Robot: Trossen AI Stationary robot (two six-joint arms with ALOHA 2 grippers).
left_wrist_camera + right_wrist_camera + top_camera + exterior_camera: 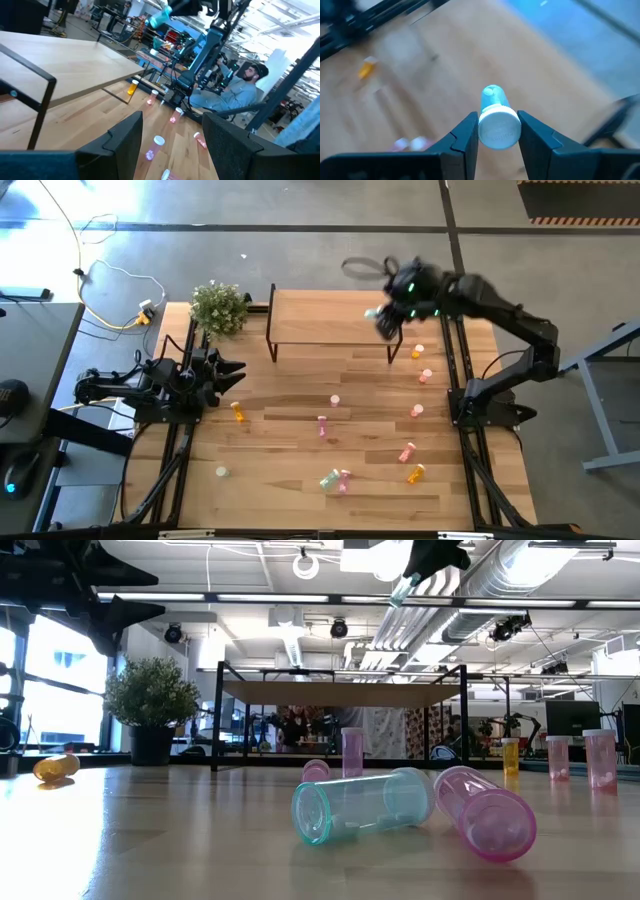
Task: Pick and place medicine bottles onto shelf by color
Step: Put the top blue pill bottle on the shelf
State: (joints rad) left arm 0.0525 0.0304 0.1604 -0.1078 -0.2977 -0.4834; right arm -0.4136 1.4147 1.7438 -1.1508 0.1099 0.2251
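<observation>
Your right gripper (495, 131) clenches a green bottle (496, 120) above the shelf (330, 315), its lower end hidden. Left gripper (232, 372) idles unclenched at table's left edge.

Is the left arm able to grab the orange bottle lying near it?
Probably yes. The orange bottle lies alone on bare table just in front of the left gripper, whose fingers are open and hold nothing. Nothing stands between them. The right gripper is busy over the shelf.
</observation>
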